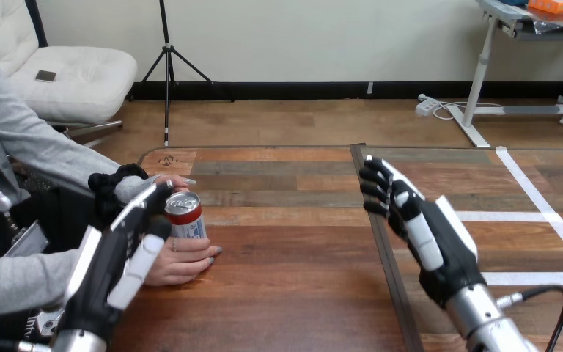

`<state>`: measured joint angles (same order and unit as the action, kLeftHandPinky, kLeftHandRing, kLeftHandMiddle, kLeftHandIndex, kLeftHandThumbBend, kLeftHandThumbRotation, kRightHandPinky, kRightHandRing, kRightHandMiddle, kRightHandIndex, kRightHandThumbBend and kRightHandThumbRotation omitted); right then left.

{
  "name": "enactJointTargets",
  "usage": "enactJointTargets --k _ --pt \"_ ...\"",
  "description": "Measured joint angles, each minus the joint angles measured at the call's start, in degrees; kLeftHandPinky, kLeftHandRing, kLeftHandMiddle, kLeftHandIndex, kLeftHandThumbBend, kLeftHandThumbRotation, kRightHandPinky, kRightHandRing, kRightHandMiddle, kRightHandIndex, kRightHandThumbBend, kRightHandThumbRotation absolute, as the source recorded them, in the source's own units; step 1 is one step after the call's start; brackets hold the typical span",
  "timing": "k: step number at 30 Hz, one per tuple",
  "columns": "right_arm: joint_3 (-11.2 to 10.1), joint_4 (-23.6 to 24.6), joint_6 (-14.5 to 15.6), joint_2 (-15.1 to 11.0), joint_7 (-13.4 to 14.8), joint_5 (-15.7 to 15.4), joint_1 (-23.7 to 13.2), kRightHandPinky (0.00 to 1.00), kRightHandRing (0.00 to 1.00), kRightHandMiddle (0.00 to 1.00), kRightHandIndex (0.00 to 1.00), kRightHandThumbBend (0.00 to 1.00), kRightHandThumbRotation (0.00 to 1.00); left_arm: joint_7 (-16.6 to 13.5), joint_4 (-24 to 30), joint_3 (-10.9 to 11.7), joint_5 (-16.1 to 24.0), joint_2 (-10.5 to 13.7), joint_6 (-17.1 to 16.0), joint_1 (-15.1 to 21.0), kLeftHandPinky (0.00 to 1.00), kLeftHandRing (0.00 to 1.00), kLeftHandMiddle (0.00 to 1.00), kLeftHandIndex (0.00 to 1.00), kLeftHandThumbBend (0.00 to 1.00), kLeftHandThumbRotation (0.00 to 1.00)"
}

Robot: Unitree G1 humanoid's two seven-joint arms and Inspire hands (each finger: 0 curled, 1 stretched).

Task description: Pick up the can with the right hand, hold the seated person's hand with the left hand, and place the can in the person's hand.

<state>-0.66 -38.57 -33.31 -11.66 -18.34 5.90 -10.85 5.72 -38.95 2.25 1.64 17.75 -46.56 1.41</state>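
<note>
A can (187, 215) with a silver top and a red, white and blue body stands upright at the table's left. The person's hand (188, 262) nearest me lies at its base, with fingers against the can's lower part. The person's other hand (176, 180) rests just behind the can. My left hand (127, 258) lies beside and partly over the nearer hand, its fingers straight and reaching up left of the can; I cannot tell whether it touches the can. My right hand (427, 235) hovers open over the table's right half, empty and well apart from the can.
The wooden table (293, 293) has a dark seam (385, 249) running front to back in front of my right hand. White tape lines (535, 216) mark its right part. The person's grey sleeves (15, 282) come in from the left edge.
</note>
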Motion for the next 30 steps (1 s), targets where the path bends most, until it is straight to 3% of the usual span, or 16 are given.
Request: enactJointTargets --k 9,15,20,30 --pt "-0.15 0.03 0.00 0.27 -1.41 1.14 2.10 0.91 0.93 0.93 0.93 1.00 1.00 1.42 -0.04 0.18 -2.47 -1.32 -0.73 -2.30 0.85 0.88 0.87 0.85 0.42 0.96" --pt "-0.86 -0.07 0.00 0.47 -2.61 2.80 2.81 0.92 0.93 0.93 0.93 1.00 1.00 1.45 -1.23 1.19 -4.72 -3.24 -4.15 -2.59 0.78 0.82 0.81 0.79 0.35 0.95" --pt "-1.98 -0.56 -0.36 0.73 -3.25 3.90 2.86 0.92 0.92 0.92 0.92 1.00 1.00 0.87 -2.56 2.19 -6.13 -5.26 -6.89 -2.20 0.75 0.80 0.78 0.76 0.37 0.95" --pt "-4.20 -3.68 -3.03 2.00 -3.40 5.59 2.60 0.90 0.89 0.90 0.90 1.00 1.00 0.23 -3.97 3.46 -7.04 -8.11 -6.80 -1.26 0.76 0.80 0.76 0.73 0.40 0.92"
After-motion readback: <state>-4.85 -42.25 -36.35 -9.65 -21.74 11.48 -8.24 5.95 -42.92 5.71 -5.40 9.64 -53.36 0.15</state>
